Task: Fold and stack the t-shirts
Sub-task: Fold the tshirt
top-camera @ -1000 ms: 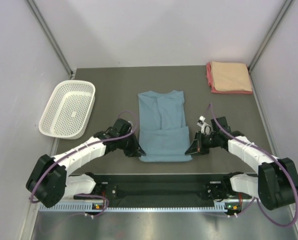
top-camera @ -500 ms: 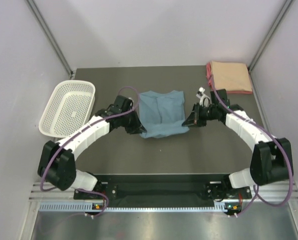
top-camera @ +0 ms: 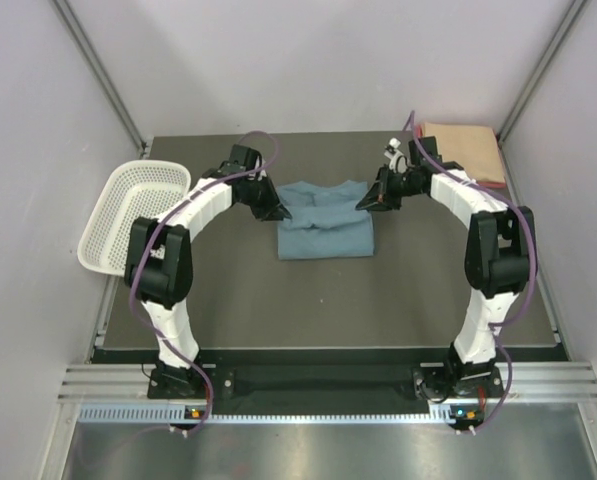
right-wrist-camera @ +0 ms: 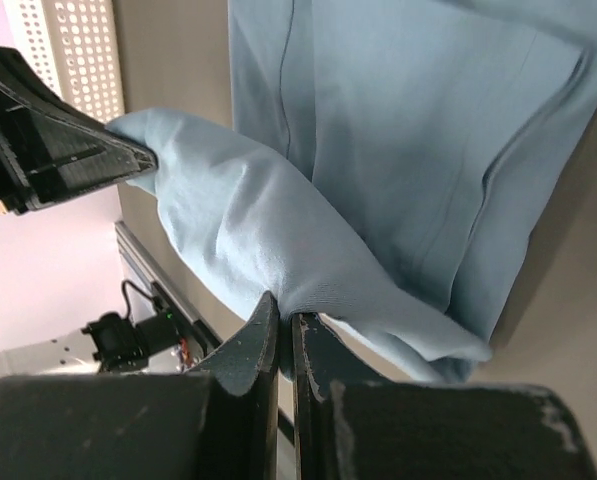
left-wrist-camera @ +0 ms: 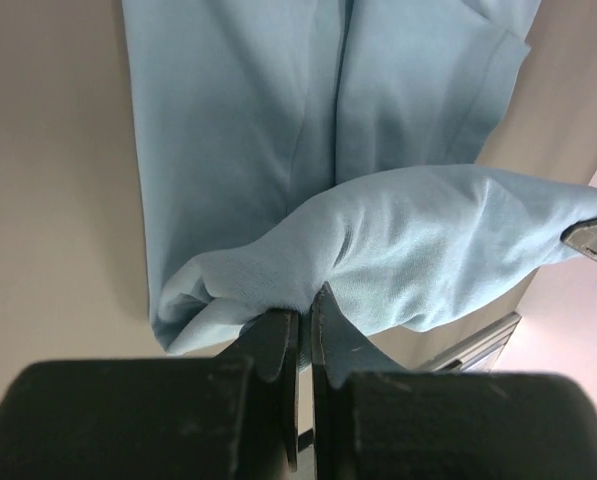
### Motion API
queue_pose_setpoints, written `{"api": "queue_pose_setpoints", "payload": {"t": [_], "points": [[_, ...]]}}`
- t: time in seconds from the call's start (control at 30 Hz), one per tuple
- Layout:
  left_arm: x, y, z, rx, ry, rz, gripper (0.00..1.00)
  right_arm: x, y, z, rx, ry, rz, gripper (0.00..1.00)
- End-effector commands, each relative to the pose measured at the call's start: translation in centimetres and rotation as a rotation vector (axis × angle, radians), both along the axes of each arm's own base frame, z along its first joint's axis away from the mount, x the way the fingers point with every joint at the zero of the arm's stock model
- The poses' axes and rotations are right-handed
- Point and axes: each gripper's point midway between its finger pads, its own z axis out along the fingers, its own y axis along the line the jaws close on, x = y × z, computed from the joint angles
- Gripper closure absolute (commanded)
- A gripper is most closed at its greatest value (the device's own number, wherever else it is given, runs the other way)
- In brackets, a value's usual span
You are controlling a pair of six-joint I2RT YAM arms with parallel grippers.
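Noted: the t-shirt (top-camera: 323,225) is plain dusty blue-grey; the folded shirt (top-camera: 470,150) peach-tan, unprinted. The basket (top-camera: 138,215) is white, hole-dotted. My left gripper (left-wrist-camera: 303,305) and right gripper (right-wrist-camera: 283,315) are black; the table (top-camera: 278,300) is dark grey.

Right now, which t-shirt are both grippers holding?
The blue-grey t-shirt in the middle: the left gripper and right gripper each pinch an edge of it. The folded peach t-shirt lies apart in the far right corner.
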Motion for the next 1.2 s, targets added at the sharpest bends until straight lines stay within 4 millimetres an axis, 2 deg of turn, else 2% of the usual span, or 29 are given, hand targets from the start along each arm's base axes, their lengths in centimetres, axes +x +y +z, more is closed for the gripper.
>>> {"api": "queue_pose_setpoints", "payload": {"t": [0.0,0.07,0.3,0.33,0.43,0.87,1.17], "points": [[2.3,-0.2,1.6,-0.039,-0.046,-0.029,1.0,2.8,0.2,1.3,0.046,-0.034,-0.005,1.0],[2.9,-0.2,0.5,-0.044,-0.021,-0.03,1.0,3.8,0.2,1.5,0.054,-0.039,-0.008,1.0],[5.6,0.3,0.3,-0.068,-0.031,-0.014,1.0,6.0,0.1,0.1,0.06,-0.018,-0.02,1.0],[5.7,0.3,-0.4,-0.067,-0.015,-0.016,1.0,6.1,0.2,0.1,0.062,-0.016,-0.019,1.0],[6.0,0.1,-0.8,-0.08,-0.003,-0.023,1.0,6.5,0.1,-0.4,0.055,-0.011,-0.027,1.0],[8.0,0.3,-1.4,-0.099,-0.01,-0.015,1.0,7.5,-0.3,-1.6,0.054,0.002,-0.066,1.0],[9.1,0.3,-2.3,-0.118,0.008,-0.006,1.0,8.5,-1.2,-3.4,0.051,0.023,-0.09,1.0]]}}
